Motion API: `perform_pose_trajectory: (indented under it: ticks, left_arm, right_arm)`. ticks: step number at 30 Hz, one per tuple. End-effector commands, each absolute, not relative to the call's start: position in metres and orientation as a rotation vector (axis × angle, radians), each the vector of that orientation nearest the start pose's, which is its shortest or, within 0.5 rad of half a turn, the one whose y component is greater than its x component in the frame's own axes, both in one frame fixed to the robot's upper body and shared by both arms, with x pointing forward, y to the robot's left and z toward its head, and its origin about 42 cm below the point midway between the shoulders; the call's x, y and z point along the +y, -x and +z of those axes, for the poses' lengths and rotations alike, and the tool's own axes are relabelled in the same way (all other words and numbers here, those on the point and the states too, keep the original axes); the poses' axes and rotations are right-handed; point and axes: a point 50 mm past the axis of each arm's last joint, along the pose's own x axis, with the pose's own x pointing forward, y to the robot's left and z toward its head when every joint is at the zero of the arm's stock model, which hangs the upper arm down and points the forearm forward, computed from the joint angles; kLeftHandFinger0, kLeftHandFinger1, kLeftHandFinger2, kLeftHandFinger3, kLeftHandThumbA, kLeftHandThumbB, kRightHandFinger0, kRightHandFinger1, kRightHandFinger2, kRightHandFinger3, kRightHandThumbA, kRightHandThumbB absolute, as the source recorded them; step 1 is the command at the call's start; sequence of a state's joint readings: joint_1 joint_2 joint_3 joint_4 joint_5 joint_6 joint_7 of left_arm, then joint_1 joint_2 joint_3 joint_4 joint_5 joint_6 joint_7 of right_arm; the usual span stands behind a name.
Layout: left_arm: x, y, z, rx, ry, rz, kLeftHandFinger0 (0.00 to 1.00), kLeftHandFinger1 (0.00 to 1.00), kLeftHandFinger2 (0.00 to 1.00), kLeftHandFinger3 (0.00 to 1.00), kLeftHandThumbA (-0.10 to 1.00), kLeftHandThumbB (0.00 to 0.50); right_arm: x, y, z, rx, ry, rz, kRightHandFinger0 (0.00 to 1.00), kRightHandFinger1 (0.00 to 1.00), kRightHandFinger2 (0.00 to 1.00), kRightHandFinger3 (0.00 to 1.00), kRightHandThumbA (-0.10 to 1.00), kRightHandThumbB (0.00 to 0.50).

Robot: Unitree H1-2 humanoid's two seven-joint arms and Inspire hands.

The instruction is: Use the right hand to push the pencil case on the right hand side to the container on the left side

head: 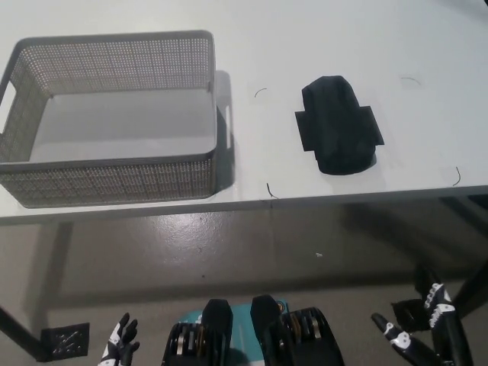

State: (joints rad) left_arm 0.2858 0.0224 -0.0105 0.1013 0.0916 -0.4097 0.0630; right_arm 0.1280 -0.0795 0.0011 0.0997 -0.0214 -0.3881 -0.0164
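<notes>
A black pencil case (339,126) lies on the white table (252,46), right of centre and a short way from the front edge. A grey mesh basket (114,179) stands on the table's left, with nothing visible inside it. A gap of bare table separates the case from the basket's right wall. My black right hand (423,324) hangs below the table edge at the bottom right, fingers spread, holding nothing. My left hand (120,343) shows at the bottom left, well above the floor, fingers apart.
The table's front edge (305,200) runs across the middle of the picture, with grey floor (229,252) below it. A few thin dark threads (271,191) lie on the tabletop near the case.
</notes>
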Motion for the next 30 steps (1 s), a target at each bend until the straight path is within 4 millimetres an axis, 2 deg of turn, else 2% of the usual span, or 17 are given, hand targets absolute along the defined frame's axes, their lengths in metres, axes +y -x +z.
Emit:
perform_pose_trajectory:
  ticks: [1, 2, 4, 6, 7, 8, 11, 14, 15, 16, 19, 22, 23, 26, 30]
  left_arm:
    - [0.232, -0.16, 0.046, -0.113, -0.121, 0.099, 1.0, 1.0, 1.0, 1.0, 0.96, 0.194]
    - [0.233, -0.157, 0.045, -0.106, -0.123, 0.099, 1.0, 1.0, 1.0, 1.0, 0.96, 0.196]
    - [0.234, -0.152, 0.043, -0.093, -0.117, 0.1, 1.0, 1.0, 1.0, 1.0, 0.96, 0.197]
    - [0.234, -0.144, 0.041, -0.077, -0.108, 0.099, 1.0, 1.0, 1.0, 1.0, 0.95, 0.201]
    - [0.233, -0.144, 0.042, -0.078, -0.113, 0.097, 1.0, 1.0, 1.0, 1.0, 0.95, 0.199]
    - [0.233, -0.141, 0.041, -0.072, -0.114, 0.098, 1.0, 1.0, 1.0, 1.0, 0.95, 0.197]
    - [0.233, -0.138, 0.041, -0.068, -0.114, 0.095, 1.0, 1.0, 1.0, 1.0, 0.95, 0.188]
    - [0.233, -0.139, 0.041, -0.07, -0.115, 0.088, 1.0, 1.0, 1.0, 1.0, 0.96, 0.195]
    - [0.233, -0.139, 0.041, -0.071, -0.113, 0.086, 1.0, 1.0, 1.0, 1.0, 0.96, 0.195]
    - [0.233, -0.139, 0.042, -0.073, -0.114, 0.087, 1.0, 1.0, 1.0, 1.0, 0.96, 0.195]
    - [0.232, -0.138, 0.043, -0.074, -0.111, 0.085, 1.0, 1.0, 1.0, 1.0, 0.96, 0.194]
    - [0.23, -0.142, 0.045, -0.089, -0.111, 0.08, 1.0, 1.0, 1.0, 1.0, 0.96, 0.197]
    - [0.23, -0.143, 0.049, -0.1, -0.106, 0.081, 1.0, 1.0, 1.0, 1.0, 0.96, 0.199]
    - [0.228, -0.174, 0.064, -0.193, -0.09, 0.078, 1.0, 1.0, 1.0, 1.0, 0.94, 0.189]
    - [0.228, -0.186, 0.075, -0.24, -0.093, 0.08, 1.0, 1.0, 1.0, 1.0, 0.94, 0.175]
  right_arm:
    - [-0.253, -0.229, 0.089, -0.315, 0.098, -0.051, 1.0, 1.0, 1.0, 1.0, 1.0, 0.292]
    - [-0.255, -0.229, 0.095, -0.336, 0.102, -0.05, 1.0, 1.0, 1.0, 1.0, 1.0, 0.267]
    - [-0.258, -0.233, 0.102, -0.363, 0.106, -0.055, 1.0, 1.0, 1.0, 1.0, 0.99, 0.254]
    - [-0.262, -0.237, 0.113, -0.395, 0.121, -0.073, 1.0, 1.0, 1.0, 1.0, 1.0, 0.265]
    - [-0.265, -0.243, 0.122, -0.422, 0.129, -0.076, 1.0, 1.0, 1.0, 1.0, 1.0, 0.256]
    - [-0.265, -0.242, 0.121, -0.42, 0.13, -0.075, 1.0, 1.0, 1.0, 1.0, 1.0, 0.256]
    - [-0.27, -0.252, 0.133, -0.45, 0.131, -0.089, 1.0, 1.0, 1.0, 1.0, 1.0, 0.291]
    - [-0.276, -0.273, 0.147, -0.481, 0.159, -0.098, 1.0, 1.0, 1.0, 1.0, 1.0, 0.365]
    - [-0.278, -0.279, 0.151, -0.49, 0.171, -0.098, 1.0, 1.0, 1.0, 1.0, 1.0, 0.365]
    - [-0.279, -0.288, 0.159, -0.501, 0.17, -0.099, 1.0, 1.0, 1.0, 1.0, 1.0, 0.393]
    - [-0.282, -0.308, 0.173, -0.531, 0.18, -0.106, 1.0, 1.0, 1.0, 1.0, 1.0, 0.397]
    - [-0.286, -0.323, 0.186, -0.551, 0.174, -0.109, 1.0, 1.0, 1.0, 1.0, 1.0, 0.381]
    - [-0.286, -0.329, 0.193, -0.562, 0.166, -0.112, 1.0, 1.0, 1.0, 1.0, 1.0, 0.392]
    - [-0.286, -0.359, 0.219, -0.616, 0.171, -0.125, 1.0, 1.0, 1.0, 1.0, 1.0, 0.383]
    - [-0.279, -0.375, 0.237, -0.653, 0.181, -0.129, 1.0, 1.0, 1.0, 1.0, 1.0, 0.343]
